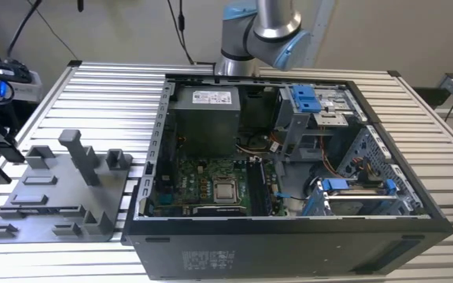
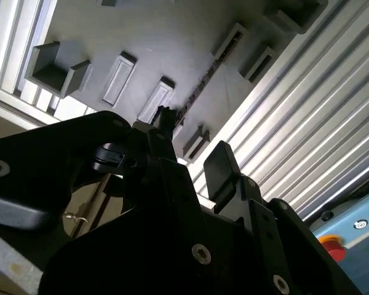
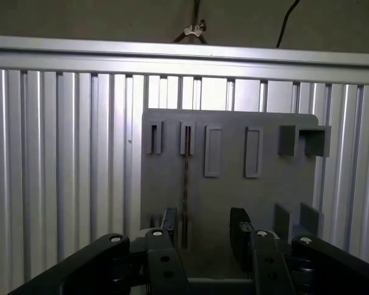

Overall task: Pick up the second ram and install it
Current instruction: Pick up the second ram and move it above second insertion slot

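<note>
Exterior view, left to right, all placed from the grey fixture plate. The plate lay flat on the slatted metal table, toward the exterior view's left, with several upright blocks standing on it. The tallest block rose near the plate's middle. Just beside the plate, on the exterior view's right, sat the open computer case. Its side panel was off, so the motherboard and the power supply were exposed. Further from the plate, behind the case, stood the silver and blue robot arm.

First wrist view: the fixture plate was seen from above. The second ram stood on edge in a long slot of the plate, showing as a thin dark line with two small blocks at its far end. The gripper hung over the plate's near edge with its two black fingers spread apart and holding nothing. The ram ran between the fingers and close to one of them. Contact could not be made out.

Second wrist view: the same plate was seen at an angle, and the second ram was in its slot. The gripper was spread on either side of the ram's near end.
</note>
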Motion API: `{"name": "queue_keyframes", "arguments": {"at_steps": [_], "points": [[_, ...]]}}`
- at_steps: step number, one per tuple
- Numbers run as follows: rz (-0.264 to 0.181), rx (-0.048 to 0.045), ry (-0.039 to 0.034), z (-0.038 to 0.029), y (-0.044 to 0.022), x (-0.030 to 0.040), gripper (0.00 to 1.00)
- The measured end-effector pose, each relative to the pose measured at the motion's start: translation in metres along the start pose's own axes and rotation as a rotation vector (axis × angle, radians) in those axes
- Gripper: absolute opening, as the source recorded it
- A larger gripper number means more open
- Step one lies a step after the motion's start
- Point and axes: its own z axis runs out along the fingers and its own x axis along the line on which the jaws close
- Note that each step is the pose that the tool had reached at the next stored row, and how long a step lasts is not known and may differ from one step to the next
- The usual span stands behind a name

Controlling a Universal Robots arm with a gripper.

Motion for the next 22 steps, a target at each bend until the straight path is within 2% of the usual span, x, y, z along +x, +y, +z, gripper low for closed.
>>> {"name": "queue_keyframes", "arguments": {"at_steps": [22], "points": [[0.0,-0.0011,0.0,0.036,0.0003,0.0013,0.48]]}}
